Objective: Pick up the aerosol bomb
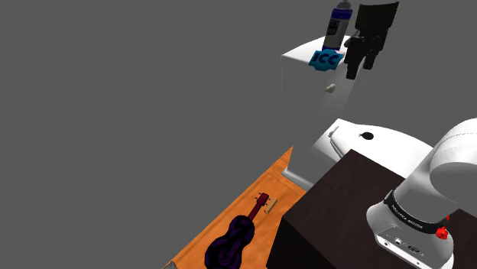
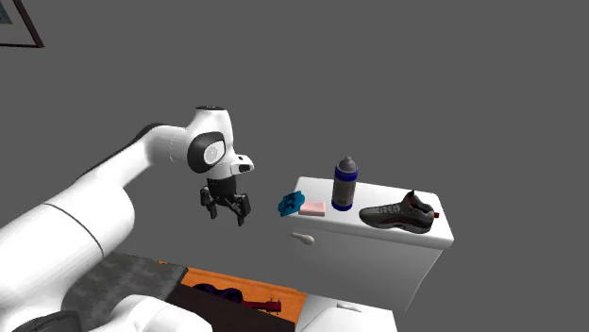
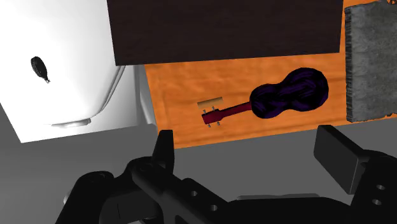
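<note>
The aerosol can (image 2: 344, 183), dark blue with a grey cap, stands upright on the white toilet tank (image 2: 378, 247). In the shoulder view the can (image 1: 337, 21) rises at the tank's far edge. My black gripper (image 2: 227, 209) hangs in the air off the tank's end, at the second exterior view's left, well apart from the can. In the shoulder view the gripper (image 1: 361, 67) shows just right of the can. It is open, and in the wrist view nothing lies between the spread fingers (image 3: 164, 149) of the gripper (image 3: 251, 156), which points down at the floor.
On the tank, a blue item (image 2: 291, 202) and a pink block (image 2: 313, 207) lie between gripper and can, and a black shoe (image 2: 398, 212) lies beyond it. Below are the white toilet lid (image 1: 382, 149), a purple guitar (image 3: 280, 95) on orange floor, and the dark stand (image 1: 329, 222).
</note>
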Controlling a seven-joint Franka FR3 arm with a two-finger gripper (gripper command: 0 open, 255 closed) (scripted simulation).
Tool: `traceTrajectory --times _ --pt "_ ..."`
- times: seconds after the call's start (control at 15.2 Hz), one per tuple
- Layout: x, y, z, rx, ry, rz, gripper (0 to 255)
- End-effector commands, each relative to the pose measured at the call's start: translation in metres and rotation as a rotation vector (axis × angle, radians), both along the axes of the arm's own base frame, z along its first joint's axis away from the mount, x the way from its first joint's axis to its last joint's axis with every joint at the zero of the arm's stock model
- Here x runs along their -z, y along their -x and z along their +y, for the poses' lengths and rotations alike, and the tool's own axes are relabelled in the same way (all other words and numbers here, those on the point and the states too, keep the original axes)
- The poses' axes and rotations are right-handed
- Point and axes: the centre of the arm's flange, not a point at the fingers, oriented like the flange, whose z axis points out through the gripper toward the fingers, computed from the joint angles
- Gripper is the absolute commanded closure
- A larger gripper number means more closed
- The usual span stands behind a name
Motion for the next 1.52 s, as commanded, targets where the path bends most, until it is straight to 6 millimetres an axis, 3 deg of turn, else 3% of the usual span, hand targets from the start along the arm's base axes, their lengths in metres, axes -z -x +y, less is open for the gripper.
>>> traceTrajectory --times 0.0,0.73,1.45 --pt "0.000 0.000 0.000 0.000 0.000 0.000 0" --pt "0.005 -0.076 -0.058 0.182 0.220 -0.257 0" --pt "-0.021 -0.138 -0.127 0.365 0.440 -0.514 0"
